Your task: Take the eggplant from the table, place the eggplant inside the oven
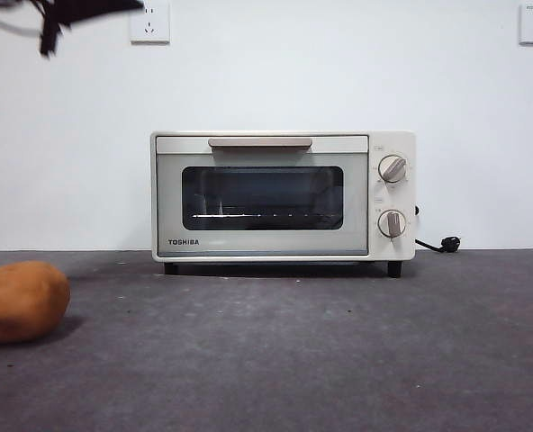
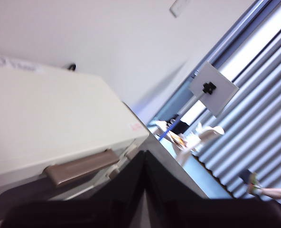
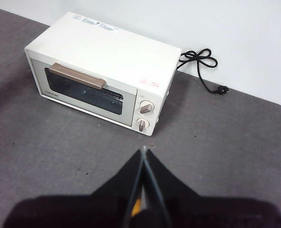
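The eggplant is out of view in all three views. The cream-white oven [image 1: 275, 238] stands at the back of the grey table [image 1: 293, 360] with its door shut. My left gripper [image 2: 144, 156] is shut on nothing and hangs high, close above the oven's top [image 2: 50, 118] and near its beige handle [image 2: 83, 167]. It shows in the front view only as a black tip [image 1: 68, 13] at the top left corner. My right gripper [image 3: 144, 152] is also shut and empty, high over the table in front of the oven [image 3: 112, 47].
An orange-brown potato [image 1: 22, 300] lies on the table at the front left. The oven's black power cord [image 3: 202, 61] trails behind its knob side, with the plug [image 1: 448, 243] on the table. A white wall stands behind.
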You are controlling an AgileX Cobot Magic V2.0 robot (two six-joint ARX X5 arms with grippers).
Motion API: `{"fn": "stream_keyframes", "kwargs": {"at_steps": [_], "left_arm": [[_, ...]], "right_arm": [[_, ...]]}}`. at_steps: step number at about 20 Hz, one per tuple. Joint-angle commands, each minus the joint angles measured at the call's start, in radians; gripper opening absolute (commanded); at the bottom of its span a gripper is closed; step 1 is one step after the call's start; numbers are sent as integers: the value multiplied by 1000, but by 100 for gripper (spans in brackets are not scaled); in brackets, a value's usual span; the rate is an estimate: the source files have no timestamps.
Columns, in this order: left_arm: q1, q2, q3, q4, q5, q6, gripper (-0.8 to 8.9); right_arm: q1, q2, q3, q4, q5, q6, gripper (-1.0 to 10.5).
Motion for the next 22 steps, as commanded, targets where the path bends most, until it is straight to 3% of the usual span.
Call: {"fn": "stream_keyframes", "kwargs": {"at_steps": [1, 14, 22], "left_arm": [[-5, -79, 3, -77, -41, 60, -7], [-5, -436, 3, -622, -471, 359, -7], [-5, -562, 3, -804, -660, 461, -7]], "right_arm": [[1, 0, -1, -19, 0, 0, -2], [1, 0, -1, 73, 0, 36, -2], [1, 0, -1, 127, 0, 79, -2]]}}
